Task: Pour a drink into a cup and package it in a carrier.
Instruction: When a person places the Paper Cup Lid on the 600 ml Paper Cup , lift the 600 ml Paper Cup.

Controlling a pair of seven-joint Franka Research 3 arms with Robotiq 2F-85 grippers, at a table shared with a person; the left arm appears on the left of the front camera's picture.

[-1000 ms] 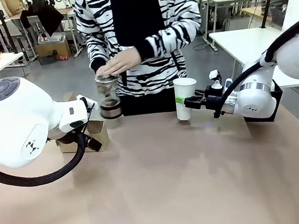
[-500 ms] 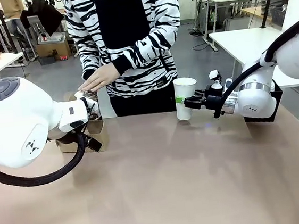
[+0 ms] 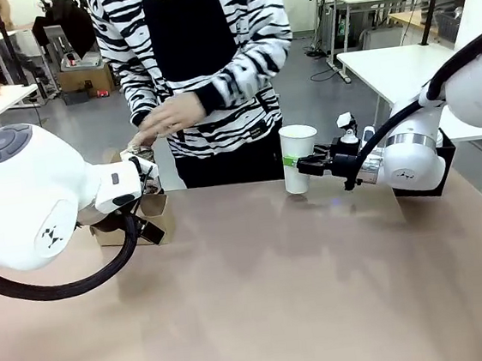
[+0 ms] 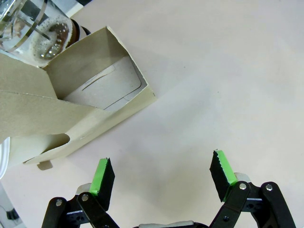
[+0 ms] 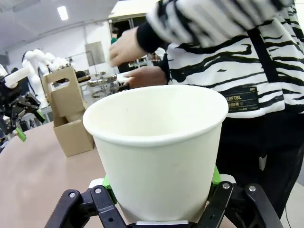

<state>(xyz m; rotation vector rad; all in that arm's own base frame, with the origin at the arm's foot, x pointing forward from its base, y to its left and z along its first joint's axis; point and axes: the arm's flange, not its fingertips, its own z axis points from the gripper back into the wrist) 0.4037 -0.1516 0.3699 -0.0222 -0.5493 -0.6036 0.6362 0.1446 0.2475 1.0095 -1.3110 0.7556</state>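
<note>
From the front: grips the white cup (image 3: 297, 150) low on its side with the right fingers (image 3: 302, 167), closed around it, upright on the tabletop (image 3: 261, 290) at the far side, right of centre. Far left, the brown carrier (image 3: 157, 217), half hidden behind the left arm (image 3: 36, 202). Above the carrier, a person's hand (image 3: 168, 117).

From the left wrist: spreads the left fingers (image 4: 163, 173) wide, holding nothing, over bare tabletop (image 4: 218, 71) just beside the carrier (image 4: 90, 95). Past the carrier's far wall, a glass pitcher (image 4: 33, 23) with dark drink (image 4: 76, 32) and froth inside.

From the right wrist: clamps the open-topped cup (image 5: 156, 142) between the right fingers (image 5: 159, 190). Well apart at left, the carrier (image 5: 66, 114), handle panel upright. Behind it, the pitcher (image 5: 102, 84).
</note>
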